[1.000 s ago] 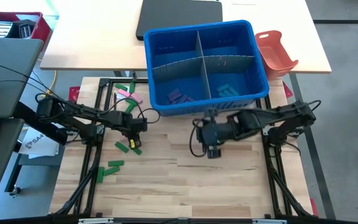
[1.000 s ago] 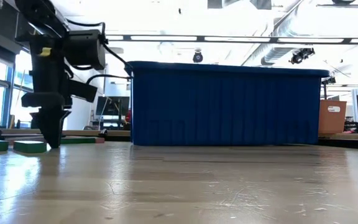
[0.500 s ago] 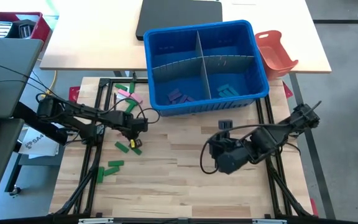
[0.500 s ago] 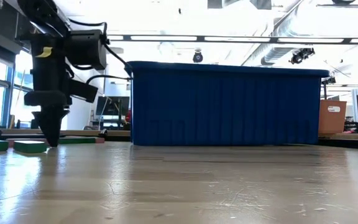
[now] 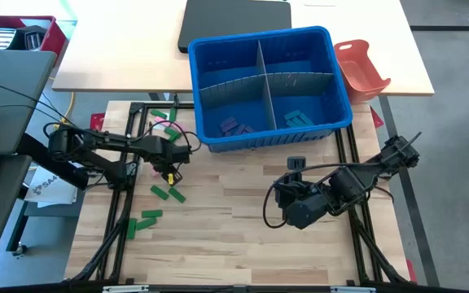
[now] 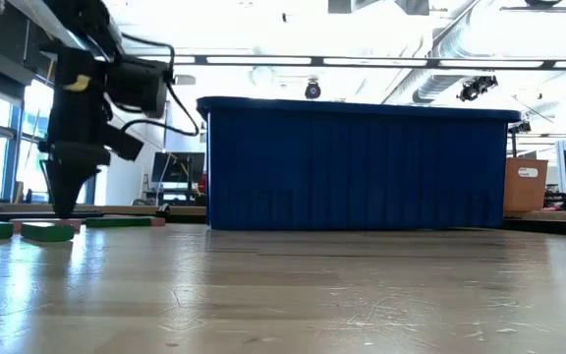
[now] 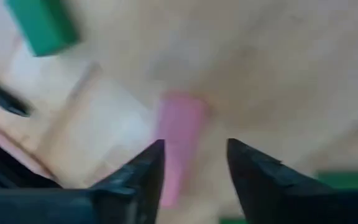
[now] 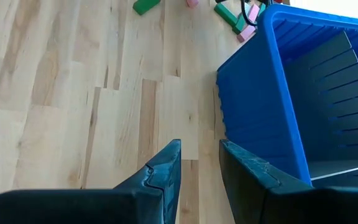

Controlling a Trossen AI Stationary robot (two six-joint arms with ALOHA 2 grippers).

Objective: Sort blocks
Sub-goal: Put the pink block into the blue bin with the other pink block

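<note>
Wooden tabletop (image 5: pixel 218 220) carrying blue bin (image 5: pixel 332 61) | left gripper (image 7: pixel 194 163) hovering, jaws parted and empty, over pink block (image 7: pixel 178 127) among green blocks (image 5: pixel 168 194) | right gripper (image 8: pixel 199 163) waiting near bin, slightly parted, empty | advice: centring on block, descending squarely before closing

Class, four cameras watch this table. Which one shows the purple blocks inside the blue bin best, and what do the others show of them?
The high view: looking straight down, it shows the purple blocks lying in one compartment of the blue bin. The low view meets only the bin's outer wall. The right wrist view sees some of the bin's inside but no purple. The left wrist view misses the bin.
</note>
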